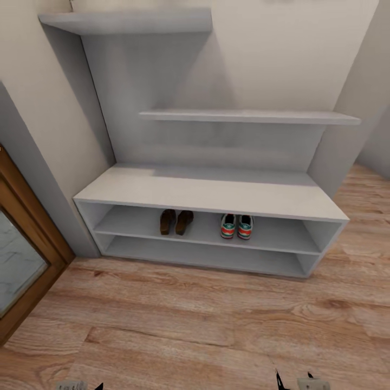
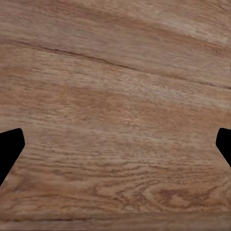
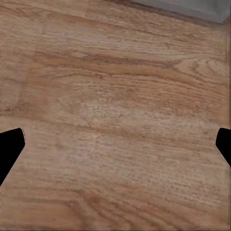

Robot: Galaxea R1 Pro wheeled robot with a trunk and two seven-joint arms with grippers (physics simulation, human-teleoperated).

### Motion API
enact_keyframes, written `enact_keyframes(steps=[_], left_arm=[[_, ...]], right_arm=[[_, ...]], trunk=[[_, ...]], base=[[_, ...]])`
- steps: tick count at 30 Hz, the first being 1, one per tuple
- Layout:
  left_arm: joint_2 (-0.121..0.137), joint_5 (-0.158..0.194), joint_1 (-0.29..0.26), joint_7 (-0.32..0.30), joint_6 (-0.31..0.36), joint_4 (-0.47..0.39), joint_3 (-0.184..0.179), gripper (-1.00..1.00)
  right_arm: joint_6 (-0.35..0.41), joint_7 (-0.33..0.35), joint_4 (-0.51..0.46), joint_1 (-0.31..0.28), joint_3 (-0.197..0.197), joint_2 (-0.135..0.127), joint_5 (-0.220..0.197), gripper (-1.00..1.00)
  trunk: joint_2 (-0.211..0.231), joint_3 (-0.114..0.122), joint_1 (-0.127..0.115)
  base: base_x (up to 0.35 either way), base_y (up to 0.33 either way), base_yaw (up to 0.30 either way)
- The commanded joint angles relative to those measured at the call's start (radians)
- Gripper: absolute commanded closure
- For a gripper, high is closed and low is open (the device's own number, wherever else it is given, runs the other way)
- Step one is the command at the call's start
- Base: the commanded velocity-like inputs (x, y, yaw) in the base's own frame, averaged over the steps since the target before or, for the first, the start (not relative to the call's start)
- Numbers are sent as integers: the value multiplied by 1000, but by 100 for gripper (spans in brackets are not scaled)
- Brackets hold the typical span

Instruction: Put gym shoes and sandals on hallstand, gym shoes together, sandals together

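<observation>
Two sandals (image 1: 176, 222), two gym shoes (image 1: 236, 226) paired on hallstand (image 1: 211, 192) upper shelf

Head camera high, facing hallstand (image 1: 211, 192); wrist cameras close over floor (image 2: 115, 96).

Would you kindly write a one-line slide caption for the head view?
Two sandals and two gym shoes sit paired on the hallstand upper open shelf, above bare corridor floor.

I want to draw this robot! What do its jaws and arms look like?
Little of them shows. In each wrist view the fingers are flat black shapes with angled, pointed ends at the picture's edges, above the wood-plank floor. In the head view, small black tips and pale grey blocks peek up: left gripper, right gripper. No cables visible.
</observation>
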Motion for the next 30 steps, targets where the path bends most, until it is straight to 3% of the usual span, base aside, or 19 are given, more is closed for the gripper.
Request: enact_keyframes(steps=[1, 10, 30], left_arm=[[0, 4, -1, 2, 0, 2, 4, -100], [-4, 5, -1, 111, 0, 16, 3, -100], [-3, 4, -1, 155, 0, 40, 3, -100]], right_arm=[[-11, -9, 2, 6, -2, -1, 11, -100], [-40, -14, 1, 35, -3, 3, 10, -100], [-39, -11, 44, 37, -3, 15, 8, -100]], trunk=[[7, 3, -4], [70, 31, -39], [210, 93, -115]], base=[[0, 0, 0], [0, 0, 0], [0, 0, 0]])
